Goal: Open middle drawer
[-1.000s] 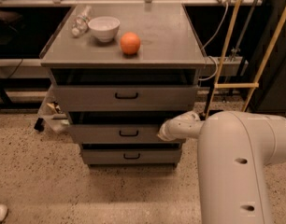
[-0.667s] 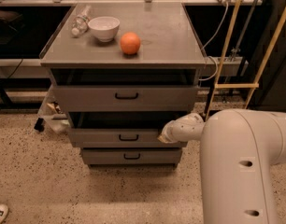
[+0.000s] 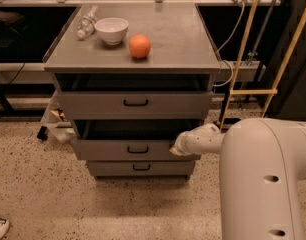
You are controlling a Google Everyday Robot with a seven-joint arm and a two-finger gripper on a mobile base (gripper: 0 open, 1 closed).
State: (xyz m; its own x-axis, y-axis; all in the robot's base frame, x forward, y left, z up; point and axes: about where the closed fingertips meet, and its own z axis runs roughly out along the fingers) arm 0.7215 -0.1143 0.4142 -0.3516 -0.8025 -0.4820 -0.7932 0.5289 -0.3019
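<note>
The gripper (image 3: pixel 174 149) sits toward the right end of the middle drawer's front, at the tip of a slim white wrist that reaches left from the big white arm (image 3: pixel 265 179) filling the near right corner. It is against the drawer's front, a little in from its right edge. Whether it is apart, together or clamped on anything cannot be told, as its tip is hidden against the grey metal.

The middle drawer (image 3: pixel 108 149) is the second of three in a grey cabinet and stands a little out toward the near side, with a dark gap above its front. Its small black loop handle (image 3: pixel 138 149) is in the middle of the front, to the left of the gripper and apart from it.

Just below is the bottom drawer (image 3: pixel 113 168), set further back, with its own black handle. Above is the top drawer (image 3: pixel 93 105), with a dark slot over it too.

On the cabinet top (image 3: pixel 183 44) an orange (image 3: pixel 139 46) stands near the middle. A white bowl (image 3: pixel 111 30) is to its left and a little farther back. A clear bottle (image 3: pixel 86 26) lies on its side just left of the bowl.

The cabinet stands on a speckled floor (image 3: pixel 43 189). Yellow poles (image 3: pixel 243 49) rise to the right of it.
</note>
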